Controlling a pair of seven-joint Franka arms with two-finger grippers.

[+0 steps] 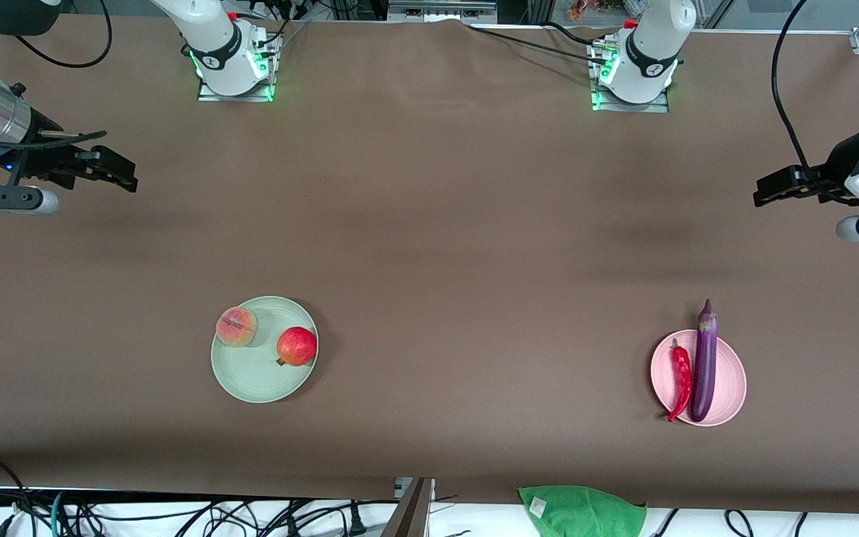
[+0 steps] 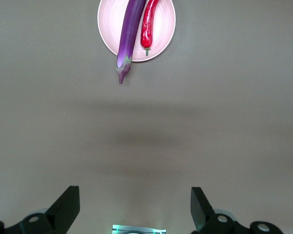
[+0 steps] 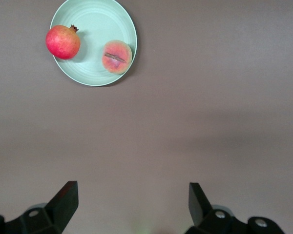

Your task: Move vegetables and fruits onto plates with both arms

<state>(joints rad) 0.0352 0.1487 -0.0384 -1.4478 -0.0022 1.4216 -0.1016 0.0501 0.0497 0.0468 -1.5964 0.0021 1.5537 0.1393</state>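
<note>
Task looked done: round peach (image 1: 236, 327) & red pomegranate (image 1: 297, 346) sat on mint-green plate (image 1: 250, 380), slim purple eggplant (image 1: 705, 363) w/ red chili (image 1: 680, 379) on pink plate (image 1: 731, 380), both well apart from left hand (image 1: 766, 191) & right hand (image 1: 122, 173), fingers apart, empty.

A brown tabletop (image 1: 429, 224) carries a mint green plate (image 1: 254, 380) toward the right arm's end, a pink plate (image 1: 731, 380) toward the left arm's, well apart. A green cloth (image 1: 582, 511) lies at its near edge.
</note>
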